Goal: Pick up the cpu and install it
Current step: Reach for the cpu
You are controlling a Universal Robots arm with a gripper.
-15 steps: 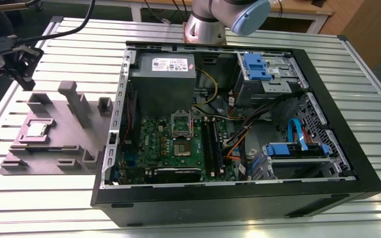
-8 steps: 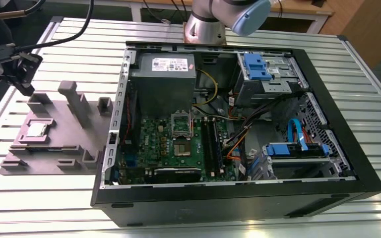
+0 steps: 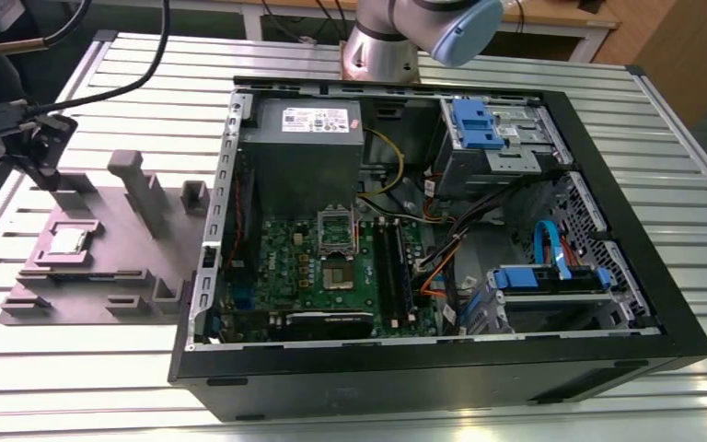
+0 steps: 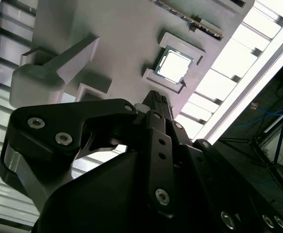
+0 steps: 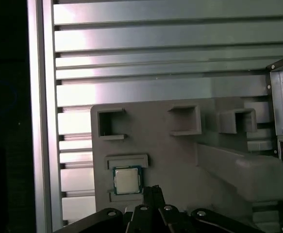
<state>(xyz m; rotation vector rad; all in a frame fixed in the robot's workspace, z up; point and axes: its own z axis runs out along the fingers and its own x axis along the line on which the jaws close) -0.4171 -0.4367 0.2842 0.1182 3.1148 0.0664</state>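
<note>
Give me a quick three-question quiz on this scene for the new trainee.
1. True or false: the gripper holds the cpu.
2. The cpu lies in: A) grey fixture plate B) power supply C) drive bay
3. Fill in: the fixture plate sits at the exterior view's ____ of the computer case.
Key: 1 false; 2 A; 3 left.

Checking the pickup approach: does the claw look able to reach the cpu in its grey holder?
Probably yes: the cpu lies uncovered in the grey holder, and the claw hangs close by with nothing between them.
</note>
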